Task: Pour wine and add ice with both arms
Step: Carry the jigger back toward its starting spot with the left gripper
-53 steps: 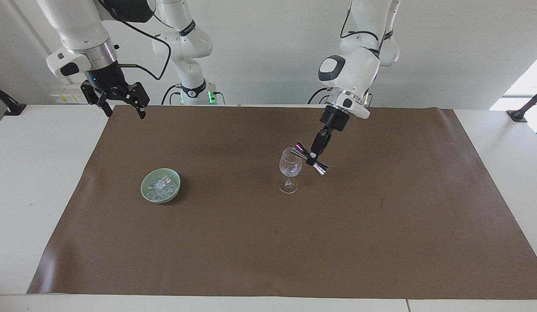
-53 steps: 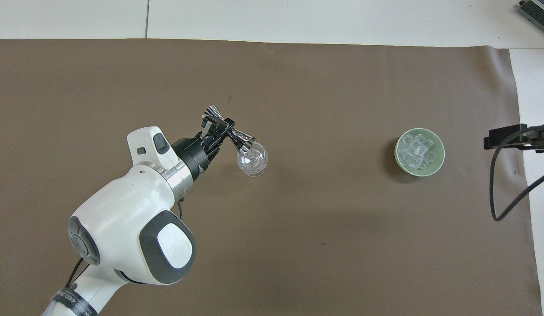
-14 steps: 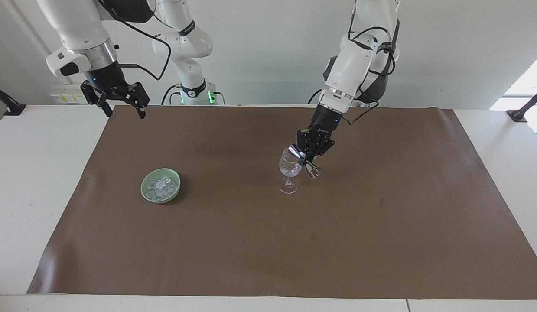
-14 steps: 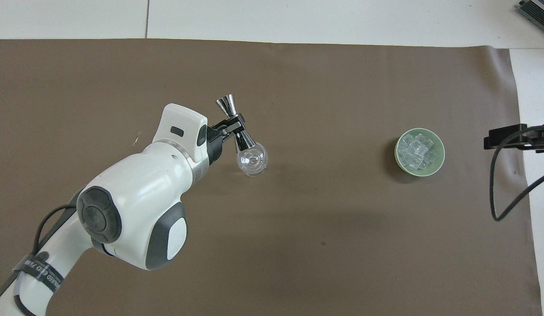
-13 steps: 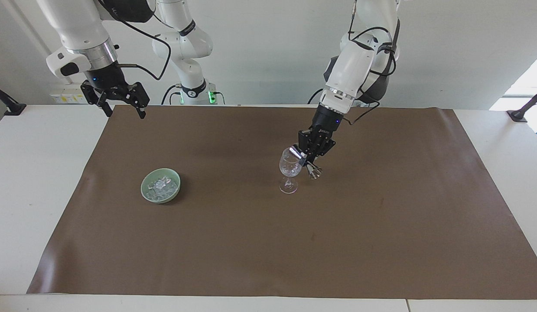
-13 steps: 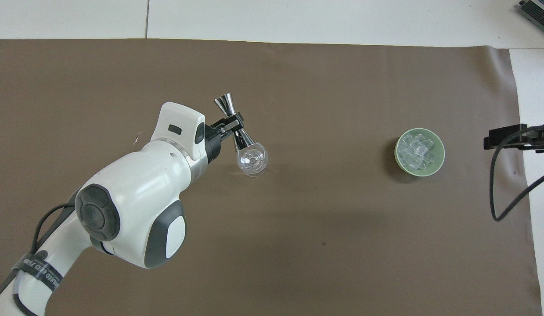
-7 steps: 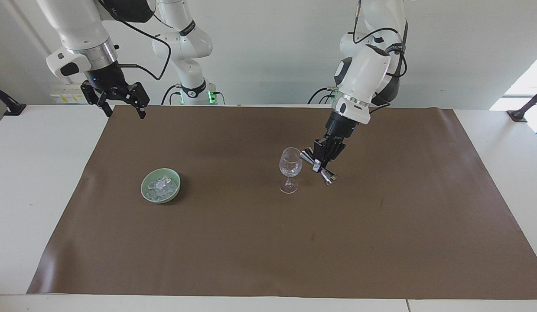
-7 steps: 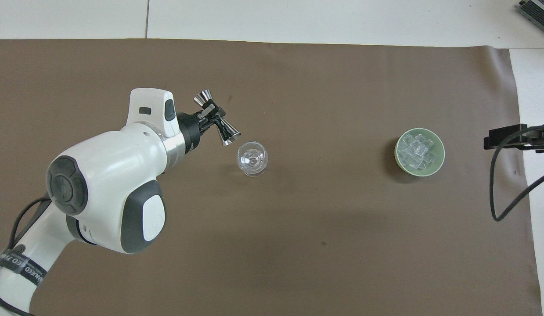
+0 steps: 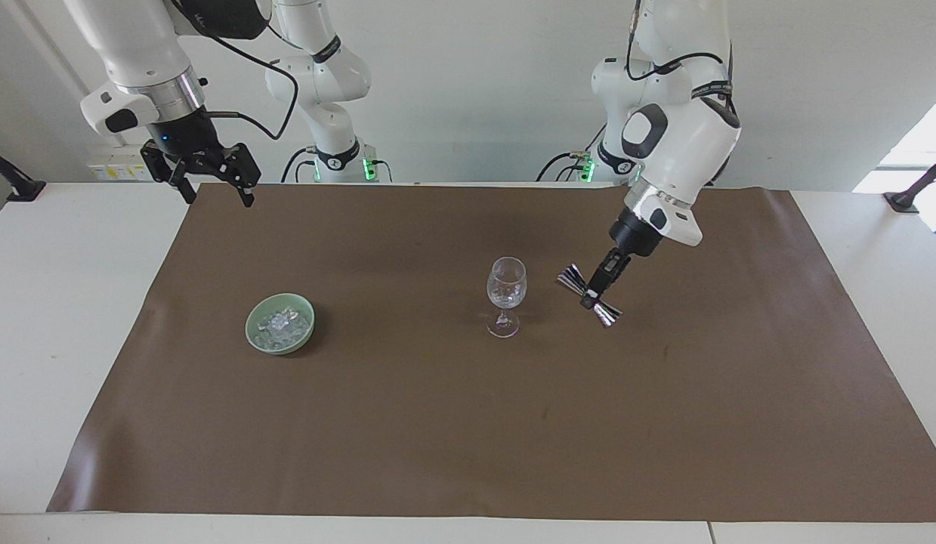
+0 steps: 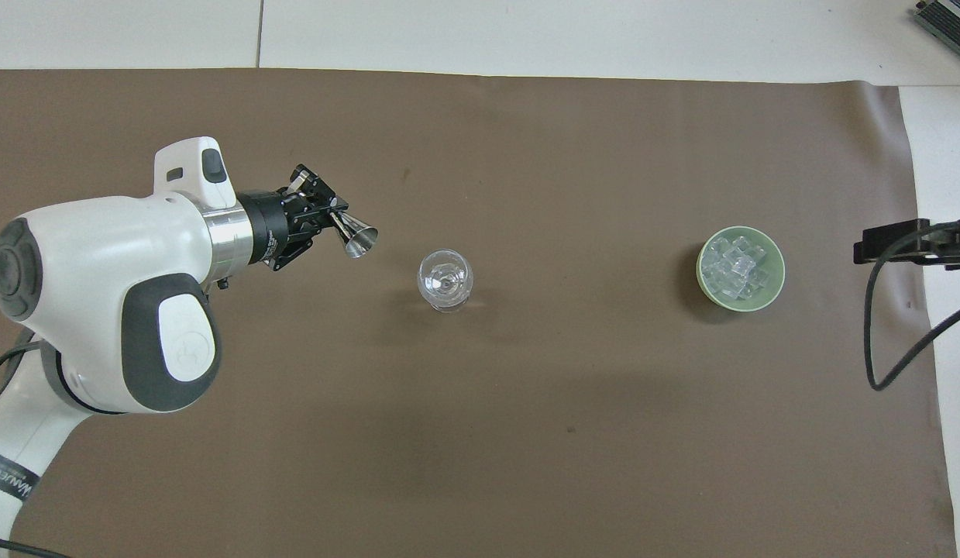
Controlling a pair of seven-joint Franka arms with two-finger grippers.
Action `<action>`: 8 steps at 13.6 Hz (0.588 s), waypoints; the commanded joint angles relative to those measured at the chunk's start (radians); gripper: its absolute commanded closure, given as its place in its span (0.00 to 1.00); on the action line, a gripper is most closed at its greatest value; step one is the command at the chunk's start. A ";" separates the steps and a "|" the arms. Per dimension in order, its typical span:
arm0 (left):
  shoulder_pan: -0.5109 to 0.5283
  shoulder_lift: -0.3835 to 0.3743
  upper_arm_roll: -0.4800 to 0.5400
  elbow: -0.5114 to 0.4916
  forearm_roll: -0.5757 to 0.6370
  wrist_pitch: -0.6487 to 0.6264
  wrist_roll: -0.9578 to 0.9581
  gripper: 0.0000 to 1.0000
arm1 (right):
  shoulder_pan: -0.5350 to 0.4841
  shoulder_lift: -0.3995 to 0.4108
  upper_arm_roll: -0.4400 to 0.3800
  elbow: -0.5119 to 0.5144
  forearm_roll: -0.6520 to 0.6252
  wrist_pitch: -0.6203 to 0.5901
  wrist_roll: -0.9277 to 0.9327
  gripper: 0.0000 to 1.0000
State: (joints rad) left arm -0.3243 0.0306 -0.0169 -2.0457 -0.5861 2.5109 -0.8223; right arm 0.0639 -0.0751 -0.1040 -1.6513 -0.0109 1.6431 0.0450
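A: The left gripper [image 9: 591, 291] is swinging away from the wine glass [image 9: 506, 295], pinching the steel jigger [image 9: 588, 295] by its waist, tilted over the brown mat [image 9: 468, 423].

B: Probably done pouring. And the ice [image 9: 284, 325]?

A: Glassy chunks heaping in the green bowl [image 9: 280, 323], at the glass's nine o'clock in the facing view. The right gripper [image 9: 214, 181] is waiting spread over the mat's corner, likely for the ice.

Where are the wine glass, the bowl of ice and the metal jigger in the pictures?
wine glass [image 9: 507, 283]: facing view, on its bowl.
green bowl [image 10: 703, 280]: overhead view, on its rim.
jigger [image 9: 570, 279]: facing view, on its upper cone.
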 commanded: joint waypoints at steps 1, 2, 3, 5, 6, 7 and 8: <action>0.073 -0.008 -0.009 0.013 -0.115 -0.111 -0.001 1.00 | -0.003 -0.018 0.001 -0.015 0.014 -0.013 -0.025 0.00; 0.097 -0.009 -0.009 0.013 -0.135 -0.148 -0.001 1.00 | -0.003 -0.018 0.001 -0.015 0.014 -0.013 -0.025 0.00; 0.123 -0.009 -0.009 0.013 -0.168 -0.180 -0.001 1.00 | -0.003 -0.018 0.001 -0.015 0.014 -0.014 -0.025 0.00; 0.174 -0.008 -0.009 0.012 -0.253 -0.245 -0.003 1.00 | -0.003 -0.018 0.001 -0.015 0.014 -0.014 -0.025 0.00; 0.195 -0.008 -0.009 0.006 -0.286 -0.279 -0.003 1.00 | -0.003 -0.018 0.001 -0.015 0.014 -0.014 -0.025 0.00; 0.230 -0.008 -0.009 -0.001 -0.331 -0.317 -0.003 1.00 | -0.003 -0.018 0.001 -0.015 0.014 -0.014 -0.025 0.00; 0.257 -0.006 -0.009 -0.005 -0.380 -0.351 -0.003 1.00 | -0.003 -0.017 0.001 -0.015 0.014 -0.013 -0.025 0.00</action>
State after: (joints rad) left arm -0.1262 0.0303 -0.0165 -2.0456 -0.8856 2.2351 -0.8220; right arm 0.0639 -0.0751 -0.1040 -1.6513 -0.0109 1.6431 0.0450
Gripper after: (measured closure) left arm 0.797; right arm 0.000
